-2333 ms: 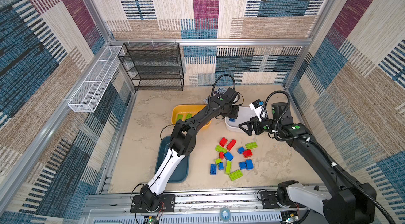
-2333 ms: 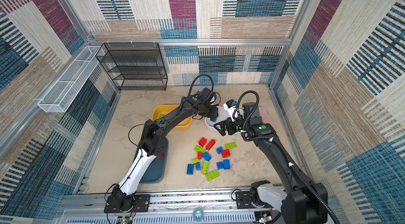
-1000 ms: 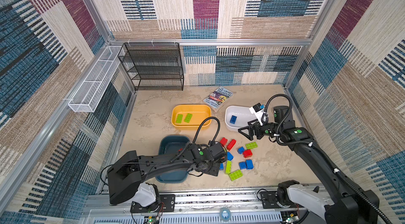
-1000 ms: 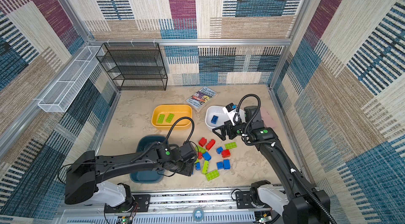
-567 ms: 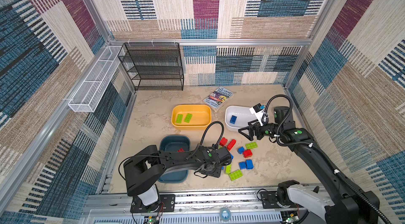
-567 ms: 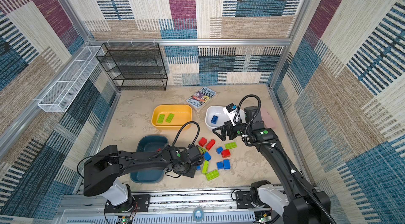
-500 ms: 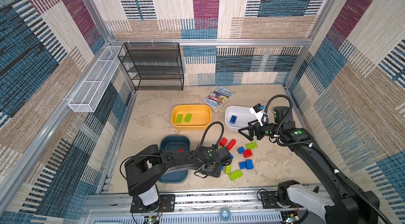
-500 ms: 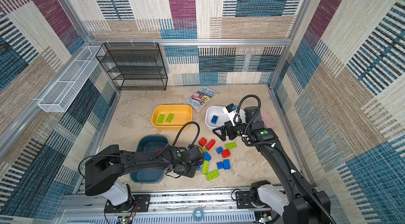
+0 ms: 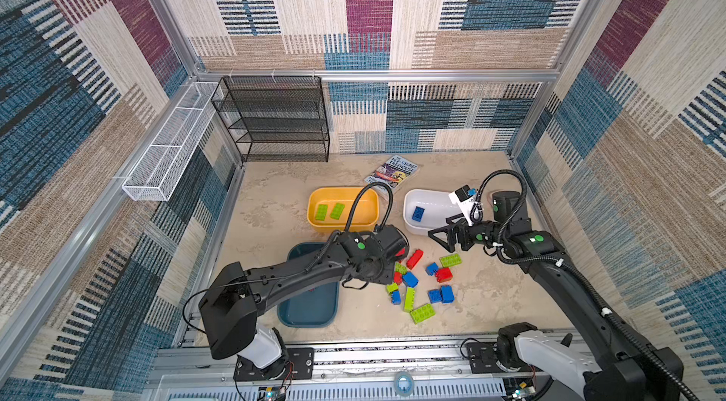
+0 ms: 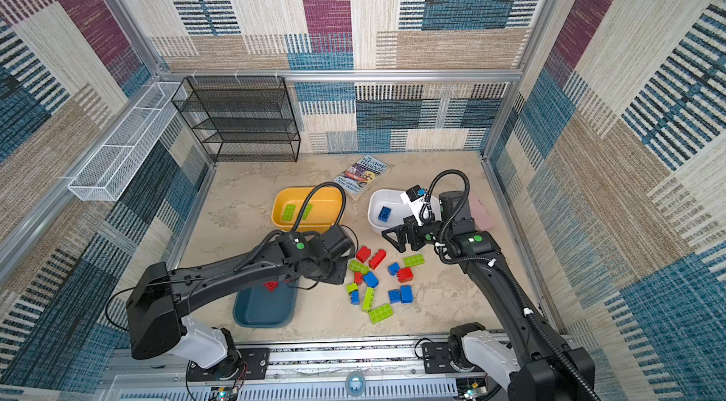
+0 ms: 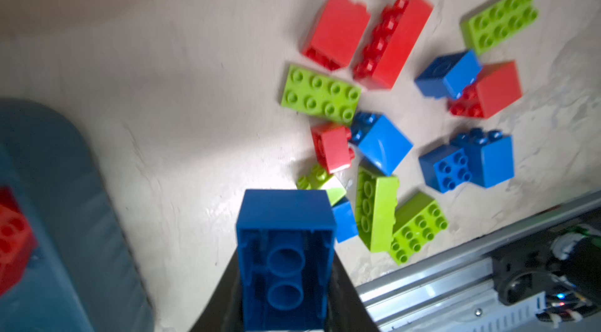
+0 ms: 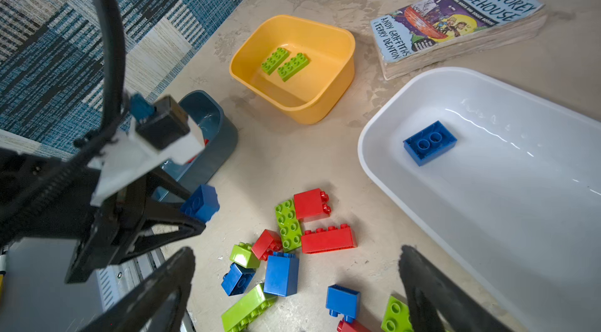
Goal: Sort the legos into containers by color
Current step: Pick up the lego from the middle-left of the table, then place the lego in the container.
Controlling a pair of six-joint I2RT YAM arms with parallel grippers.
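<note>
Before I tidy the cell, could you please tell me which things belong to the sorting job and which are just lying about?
Job: loose legos, blue brick in the left gripper, yellow bin, white bin, teal bin.
Lying about: book, black wire shelf, white mesh basket.

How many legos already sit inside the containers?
4 visible: two green bricks in the yellow bin, one blue brick in the white bin, one red brick in the teal bin. The left arm covers part of the teal bin, so more may be hidden.
</note>
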